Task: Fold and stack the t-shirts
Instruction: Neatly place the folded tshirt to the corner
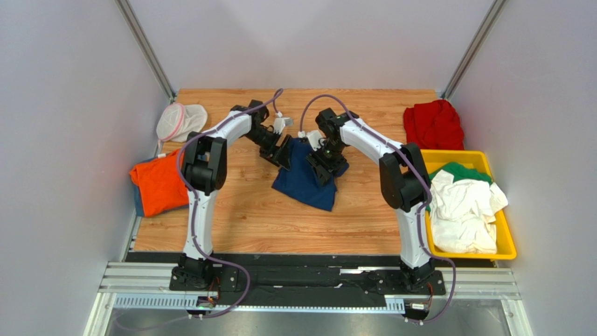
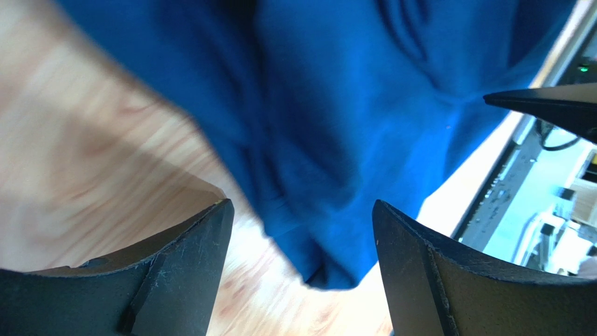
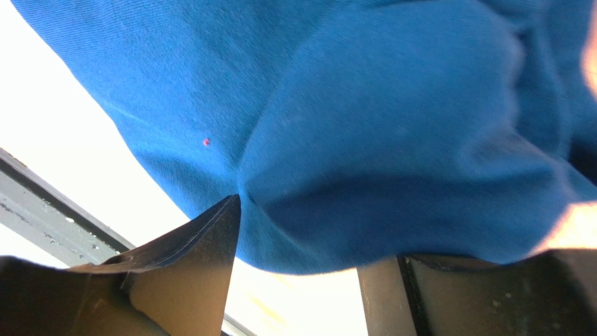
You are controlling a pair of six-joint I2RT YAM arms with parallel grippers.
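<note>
- Nearest, at the right edge of the frame, a yellow bin (image 1: 509,241) held a crumpled white t-shirt (image 1: 462,210) with a green t-shirt (image 1: 460,171) showing behind it.
- At the left edge of the wooden table (image 1: 238,217), a folded orange t-shirt (image 1: 160,183) lay flat.
- In the middle of the frame, the navy t-shirt (image 1: 303,187) lay bunched on the table, its far end under both grippers.
- The left gripper (image 1: 285,151) hung over the shirt's upper left corner. Its fingers were spread wide and gripped nothing, with navy cloth showing beyond the gap.
- The right gripper (image 1: 323,165) sat on the shirt's upper right part. Its jaws were parted and a fold of navy cloth bulged between them, touching one finger but not pinched.
- Farther back, a red t-shirt (image 1: 433,124) lay heaped in the upper right.
- A white mesh pouch (image 1: 179,120) rested in the upper left.
</note>
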